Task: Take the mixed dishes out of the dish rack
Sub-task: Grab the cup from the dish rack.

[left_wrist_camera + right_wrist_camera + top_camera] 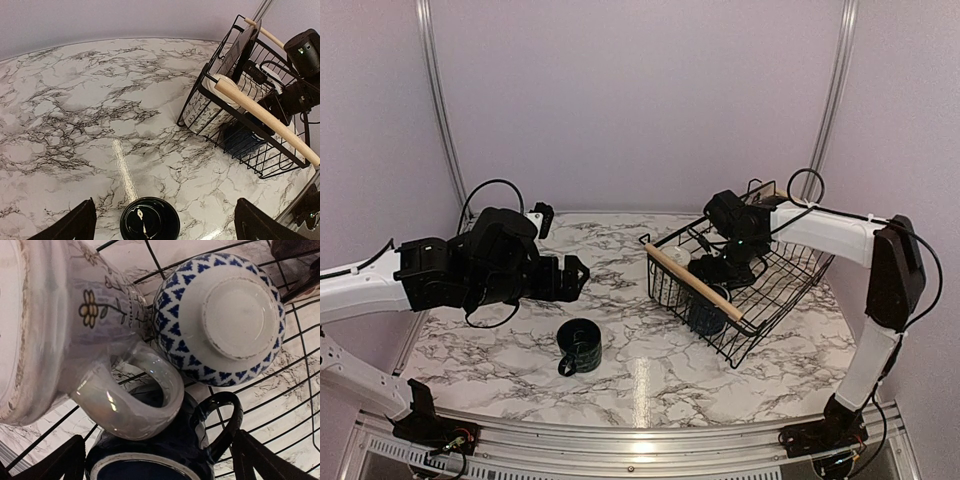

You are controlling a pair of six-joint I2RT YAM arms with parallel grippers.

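The black wire dish rack with a wooden handle stands at the right. My right gripper reaches down into it, open. In the right wrist view its fingers straddle a dark blue mug standing upside down. A white flowered mug stands beside that mug, next to an upturned blue-and-white bowl. A dark plate stands on edge in the rack. Another dark mug stands upright on the table. My left gripper hovers open above this mug.
The marble table runs from the left arm to the rack. Metal frame posts rise at the back corners before a plain wall. A rail edges the table's near side.
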